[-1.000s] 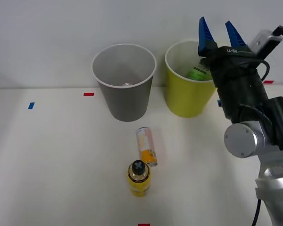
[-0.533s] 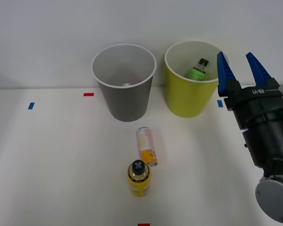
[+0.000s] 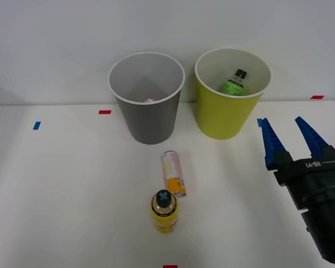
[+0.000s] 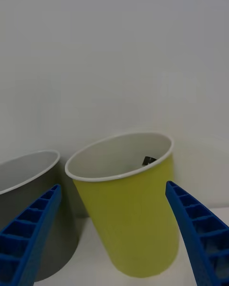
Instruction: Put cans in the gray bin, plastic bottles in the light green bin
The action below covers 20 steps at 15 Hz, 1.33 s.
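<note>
Right gripper (image 3: 290, 129) spread wide, holding nothing — green bottle (image 3: 234, 84) sits in the lime bin (image 3: 226, 120), can (image 3: 173, 173) and yellow bottle (image 3: 164, 211) lie on the table (image 3: 67, 195).

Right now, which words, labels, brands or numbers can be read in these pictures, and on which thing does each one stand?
"RB-Y1": white letters on the black body of the right gripper; small, so partly a guess.
Green-labelled bottle in the light green bin: label too small to read.
Can: print is blurred, no readable word.
Yellow bottle: no readable text.
Gray bin: no text.
</note>
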Tool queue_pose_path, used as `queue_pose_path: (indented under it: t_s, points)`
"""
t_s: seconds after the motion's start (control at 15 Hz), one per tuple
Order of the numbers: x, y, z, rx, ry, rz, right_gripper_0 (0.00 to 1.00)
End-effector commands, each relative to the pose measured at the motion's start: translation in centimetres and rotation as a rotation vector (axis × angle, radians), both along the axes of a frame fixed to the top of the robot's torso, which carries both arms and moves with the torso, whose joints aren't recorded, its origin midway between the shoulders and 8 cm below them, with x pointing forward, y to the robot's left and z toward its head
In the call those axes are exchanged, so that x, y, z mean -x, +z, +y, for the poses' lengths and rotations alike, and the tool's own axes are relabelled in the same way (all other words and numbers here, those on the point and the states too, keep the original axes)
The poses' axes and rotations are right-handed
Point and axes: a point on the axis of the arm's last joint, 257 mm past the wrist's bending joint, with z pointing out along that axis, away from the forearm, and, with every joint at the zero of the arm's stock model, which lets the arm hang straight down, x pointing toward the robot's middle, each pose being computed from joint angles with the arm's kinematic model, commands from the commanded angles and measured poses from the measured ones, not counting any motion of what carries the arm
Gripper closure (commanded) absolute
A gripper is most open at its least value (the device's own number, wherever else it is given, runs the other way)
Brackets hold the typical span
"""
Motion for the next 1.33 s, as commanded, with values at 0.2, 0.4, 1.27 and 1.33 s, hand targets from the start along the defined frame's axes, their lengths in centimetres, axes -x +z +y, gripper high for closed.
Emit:
queue_pose_path:
  t_s: [0.2,0.4,1.27,1.33]
  points:
    - [0.9,-1.6,0.2,0.024,-0.039,0.028,0.27]
    - [1.6,-3.1,0.0,0.076,-0.027,0.064,0.27]
    - [5.6,-8.0,-2.0,0.304,-0.104,0.162,0.27]
    - [6.1,-8.6,-1.8,0.287,-0.099,0.178,0.27]
